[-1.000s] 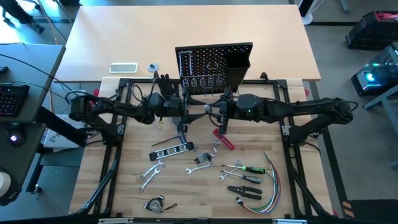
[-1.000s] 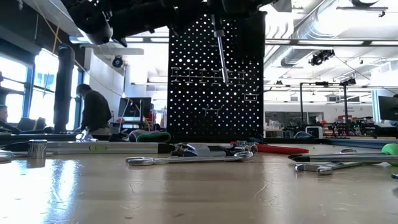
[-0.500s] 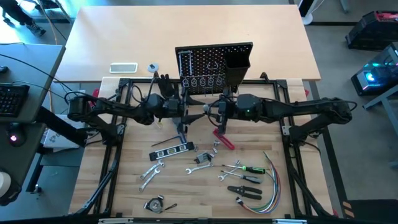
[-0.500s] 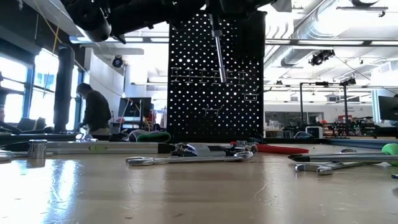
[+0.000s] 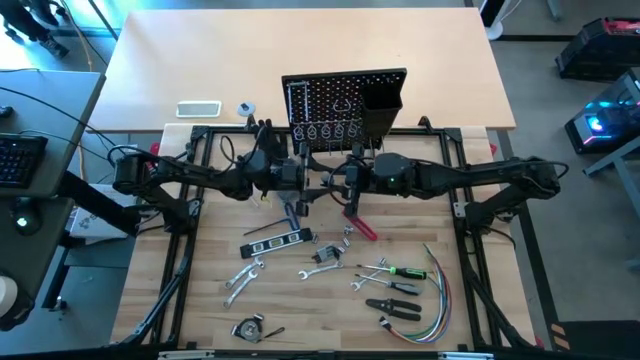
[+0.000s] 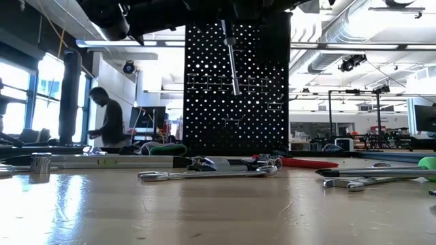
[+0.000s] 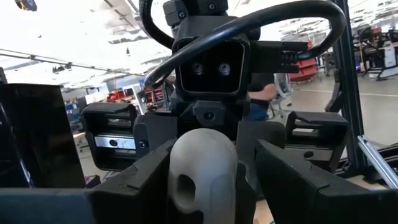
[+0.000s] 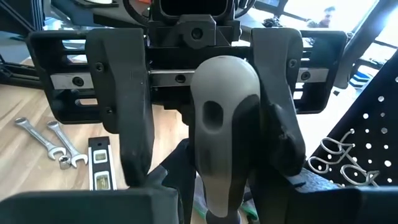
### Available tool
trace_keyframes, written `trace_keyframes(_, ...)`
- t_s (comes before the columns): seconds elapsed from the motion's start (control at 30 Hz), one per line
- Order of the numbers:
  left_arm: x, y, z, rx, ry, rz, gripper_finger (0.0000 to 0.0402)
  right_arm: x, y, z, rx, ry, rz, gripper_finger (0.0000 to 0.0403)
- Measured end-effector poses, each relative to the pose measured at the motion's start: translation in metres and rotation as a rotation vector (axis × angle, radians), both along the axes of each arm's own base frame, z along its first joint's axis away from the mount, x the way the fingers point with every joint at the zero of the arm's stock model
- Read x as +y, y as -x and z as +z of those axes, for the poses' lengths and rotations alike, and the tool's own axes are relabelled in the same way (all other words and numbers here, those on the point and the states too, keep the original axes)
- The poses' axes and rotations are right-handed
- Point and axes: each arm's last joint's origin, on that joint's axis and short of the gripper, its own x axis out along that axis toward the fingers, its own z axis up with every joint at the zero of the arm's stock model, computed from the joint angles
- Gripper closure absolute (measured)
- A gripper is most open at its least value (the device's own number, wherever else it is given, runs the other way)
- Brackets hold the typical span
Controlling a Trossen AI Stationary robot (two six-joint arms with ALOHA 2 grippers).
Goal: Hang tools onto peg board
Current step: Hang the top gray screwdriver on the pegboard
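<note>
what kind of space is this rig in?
Likely a robotics lab or open workshop: exposed ceiling ducts, benches of equipment in the background, a person working at a desk behind the peg board.

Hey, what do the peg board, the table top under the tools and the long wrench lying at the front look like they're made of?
Peg board: probably black-painted sheet metal, matte, evenly punched with holes, though plastic can't be ruled out. Table top: wood, pale planks with visible grain and a slightly glossy finish that mirrors light in the low view. Long wrench: bright bare steel, shiny silver.
</note>
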Motion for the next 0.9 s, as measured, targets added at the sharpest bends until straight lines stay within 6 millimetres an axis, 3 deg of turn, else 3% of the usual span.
trace_keyframes(0.13,0.0,0.0,-0.001,0.009,-0.014,0.007,0.0216,0.0,0.0,0.0,0.002,0.004,0.002,0.0292)
trace_keyframes(0.4,0.001,-0.001,-0.003,0.036,-0.018,0.015,0.0293,0.0,0.0,-0.002,0.019,0.011,-0.001,0.0292)
trace_keyframes(0.73,0.002,0.0,-0.003,0.037,-0.024,0.016,0.0293,0.0,0.003,-0.001,0.036,0.009,-0.006,0.0292)
trace_keyframes(0.9,0.004,0.005,0.004,0.015,-0.057,0.063,0.0293,-0.003,0.016,0.01,0.033,0.025,-0.102,0.024)
